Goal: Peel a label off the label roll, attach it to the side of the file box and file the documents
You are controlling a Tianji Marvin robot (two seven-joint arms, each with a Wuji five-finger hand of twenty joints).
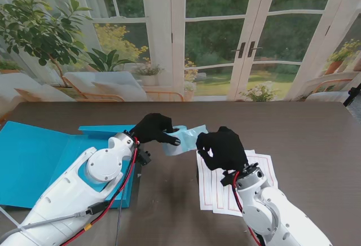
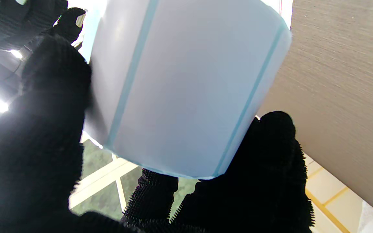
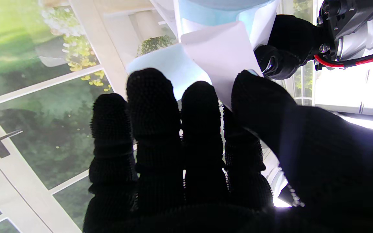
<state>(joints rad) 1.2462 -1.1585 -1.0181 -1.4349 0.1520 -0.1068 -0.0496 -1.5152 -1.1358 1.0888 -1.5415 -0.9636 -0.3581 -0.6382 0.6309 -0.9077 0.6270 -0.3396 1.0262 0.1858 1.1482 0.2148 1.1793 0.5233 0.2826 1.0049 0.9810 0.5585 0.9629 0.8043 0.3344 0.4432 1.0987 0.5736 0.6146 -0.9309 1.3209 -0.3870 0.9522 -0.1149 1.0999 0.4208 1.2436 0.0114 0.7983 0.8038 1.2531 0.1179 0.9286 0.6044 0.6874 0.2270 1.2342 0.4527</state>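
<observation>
My left hand (image 1: 155, 128) is shut on the pale blue label roll (image 1: 179, 143), held above the middle of the table; in the left wrist view the roll (image 2: 186, 87) fills the frame between thumb and fingers. My right hand (image 1: 223, 147) is just to the right of the roll. A white label (image 3: 220, 53) is pinched between its thumb and fingers, still joined to the blue backing strip (image 3: 167, 66). The blue file box (image 1: 39, 158) lies open and flat at the left. The white documents (image 1: 217, 187) with red lines lie under my right arm.
The dark wooden table (image 1: 304, 139) runs to the glass doors at the back. A red cable (image 1: 121, 187) runs along my left forearm. Part of the file box is hidden by my left arm.
</observation>
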